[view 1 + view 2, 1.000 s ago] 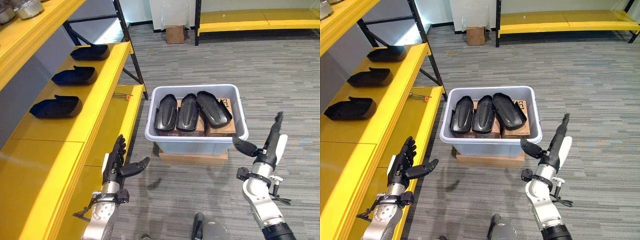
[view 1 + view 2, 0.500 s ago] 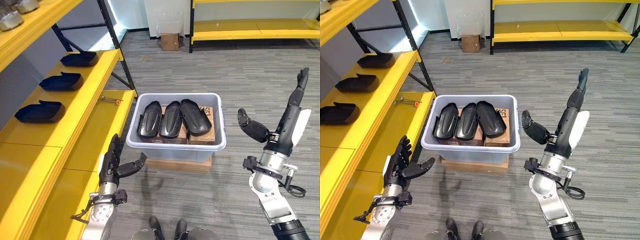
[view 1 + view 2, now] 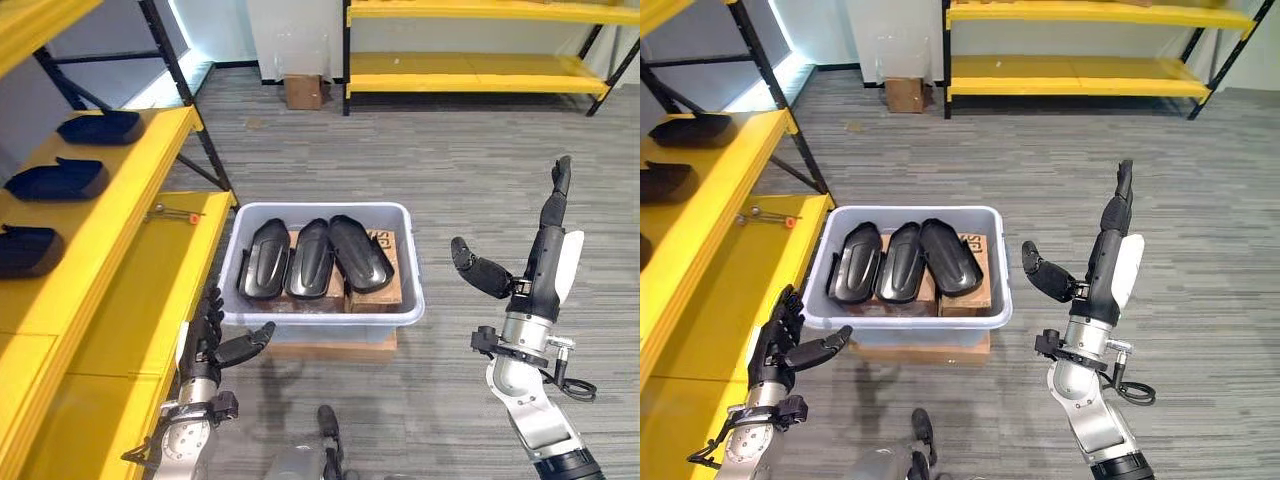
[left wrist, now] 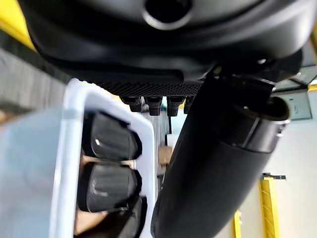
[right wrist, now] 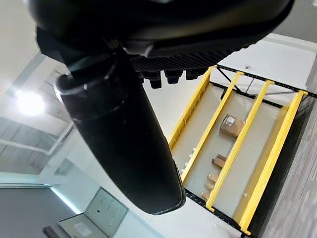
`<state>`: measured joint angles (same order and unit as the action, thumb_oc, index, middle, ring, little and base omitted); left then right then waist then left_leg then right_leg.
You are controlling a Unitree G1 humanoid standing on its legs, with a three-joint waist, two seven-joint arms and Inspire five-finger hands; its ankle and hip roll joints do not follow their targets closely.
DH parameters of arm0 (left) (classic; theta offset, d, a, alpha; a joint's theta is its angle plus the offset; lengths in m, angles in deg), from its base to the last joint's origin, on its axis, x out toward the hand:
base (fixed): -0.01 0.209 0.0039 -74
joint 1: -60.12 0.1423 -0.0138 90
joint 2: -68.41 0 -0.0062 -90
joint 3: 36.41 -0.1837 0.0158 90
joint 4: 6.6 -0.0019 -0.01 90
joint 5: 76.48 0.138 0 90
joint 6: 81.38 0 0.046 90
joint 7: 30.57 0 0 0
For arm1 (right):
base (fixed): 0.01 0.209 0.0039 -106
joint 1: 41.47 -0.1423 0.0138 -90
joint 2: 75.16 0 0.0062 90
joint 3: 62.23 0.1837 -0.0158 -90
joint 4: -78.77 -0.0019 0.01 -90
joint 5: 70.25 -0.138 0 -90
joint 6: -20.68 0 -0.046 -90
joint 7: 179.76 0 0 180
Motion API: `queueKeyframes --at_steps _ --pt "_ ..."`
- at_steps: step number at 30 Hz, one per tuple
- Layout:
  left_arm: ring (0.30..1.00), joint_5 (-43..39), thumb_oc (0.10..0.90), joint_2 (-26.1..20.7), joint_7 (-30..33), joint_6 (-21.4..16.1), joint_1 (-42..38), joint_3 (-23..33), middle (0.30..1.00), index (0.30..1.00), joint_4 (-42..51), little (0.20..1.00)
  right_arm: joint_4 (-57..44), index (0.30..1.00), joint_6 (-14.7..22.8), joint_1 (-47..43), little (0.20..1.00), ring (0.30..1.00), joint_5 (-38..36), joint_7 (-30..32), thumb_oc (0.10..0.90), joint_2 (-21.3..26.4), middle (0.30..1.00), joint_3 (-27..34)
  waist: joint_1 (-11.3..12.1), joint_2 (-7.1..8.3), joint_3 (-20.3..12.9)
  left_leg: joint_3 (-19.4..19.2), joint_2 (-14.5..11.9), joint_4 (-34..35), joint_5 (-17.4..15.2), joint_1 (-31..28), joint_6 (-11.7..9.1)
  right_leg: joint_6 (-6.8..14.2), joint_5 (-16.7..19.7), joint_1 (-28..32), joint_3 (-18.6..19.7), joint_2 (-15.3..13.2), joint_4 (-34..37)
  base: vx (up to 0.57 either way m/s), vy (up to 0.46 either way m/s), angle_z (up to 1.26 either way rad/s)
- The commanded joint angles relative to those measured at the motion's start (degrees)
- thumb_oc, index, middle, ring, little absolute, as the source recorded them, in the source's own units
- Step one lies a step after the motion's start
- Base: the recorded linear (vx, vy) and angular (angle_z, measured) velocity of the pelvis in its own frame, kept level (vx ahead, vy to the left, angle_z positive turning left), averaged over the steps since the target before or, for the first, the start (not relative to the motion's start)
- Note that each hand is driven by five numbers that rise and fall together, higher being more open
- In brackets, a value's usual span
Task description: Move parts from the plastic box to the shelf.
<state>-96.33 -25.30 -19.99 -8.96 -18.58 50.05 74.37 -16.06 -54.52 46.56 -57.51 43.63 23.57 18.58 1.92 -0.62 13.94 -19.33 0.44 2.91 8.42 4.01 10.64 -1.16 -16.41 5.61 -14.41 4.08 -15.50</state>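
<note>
Parts (image 3: 310, 258), three black moulded shells, lie side by side in the plastic box (image 3: 320, 322), a pale grey tub that sits on a flat cardboard piece (image 3: 335, 349) on the grey striped carpet floor (image 3: 450, 170). Under the shells, inside the tub, are brown cartons (image 3: 380, 285). The yellow shelf (image 3: 130, 270) runs along the robot's left, just beside the tub; three more black shells (image 3: 58, 178) rest in a row on its upper level, and a small tool with an orange tip (image 3: 175, 212) lies on the lower level. Across the room stands a second yellow rack (image 3: 470, 70), with a small cardboard box (image 3: 303, 91) on the floor next to it.

The left robot hand (image 3: 215, 340) hangs low between the shelf edge and the tub's near left corner, fingers straight and spread, thumb pointing toward the tub wall, holding nothing. The right robot hand (image 3: 535, 260) is raised well to the right of the tub, fingers pointing forward and slightly up, thumb out to the side, empty.

The left wrist view looks past straight fingers (image 4: 153, 103) at the tub's white rim (image 4: 67, 163) and three shells inside, the third only partly in view. The right wrist view points upward at yellow racking (image 5: 233, 148) with boxes.
</note>
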Motion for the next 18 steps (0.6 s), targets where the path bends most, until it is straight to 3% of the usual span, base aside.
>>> queueKeyframes --at_steps 1,12,18 --pt "1.000 1.7 0.900 -4.6 0.6 -6.3 -4.1 2.0 1.000 1.000 4.0 1.000 -2.9 1.000 4.2 -3.4 1.000 1.000 -0.5 0.7 0.900 0.7 1.000 2.0 2.6 0.68 -3.4 -1.2 -2.5 -2.1 -4.5 2.0 -11.9 2.8 5.8 4.7 0.4 -4.9 9.0 0.12 0.087 0.11" --pt "1.000 2.9 0.900 -5.3 4.9 -7.0 -4.0 3.3 1.000 1.000 3.6 1.000 -2.3 1.000 3.4 -4.5 1.000 1.000 0.2 1.1 0.900 0.3 1.000 0.9 4.2 1.56 -4.1 -1.2 -0.2 -2.6 -7.4 2.3 -9.6 4.0 6.2 4.2 -0.6 -6.7 10.4 0.08 0.071 0.02" --pt "1.000 3.1 0.900 -5.1 8.5 -8.7 -3.8 5.8 1.000 1.000 4.3 1.000 -1.7 1.000 2.3 -4.9 1.000 1.000 1.5 0.6 0.900 0.0 1.000 0.5 5.4 2.21 -3.9 -1.2 0.1 -2.3 -7.2 3.3 -9.4 4.0 5.3 4.5 -1.1 -6.4 9.9 0.07 0.037 -0.01"
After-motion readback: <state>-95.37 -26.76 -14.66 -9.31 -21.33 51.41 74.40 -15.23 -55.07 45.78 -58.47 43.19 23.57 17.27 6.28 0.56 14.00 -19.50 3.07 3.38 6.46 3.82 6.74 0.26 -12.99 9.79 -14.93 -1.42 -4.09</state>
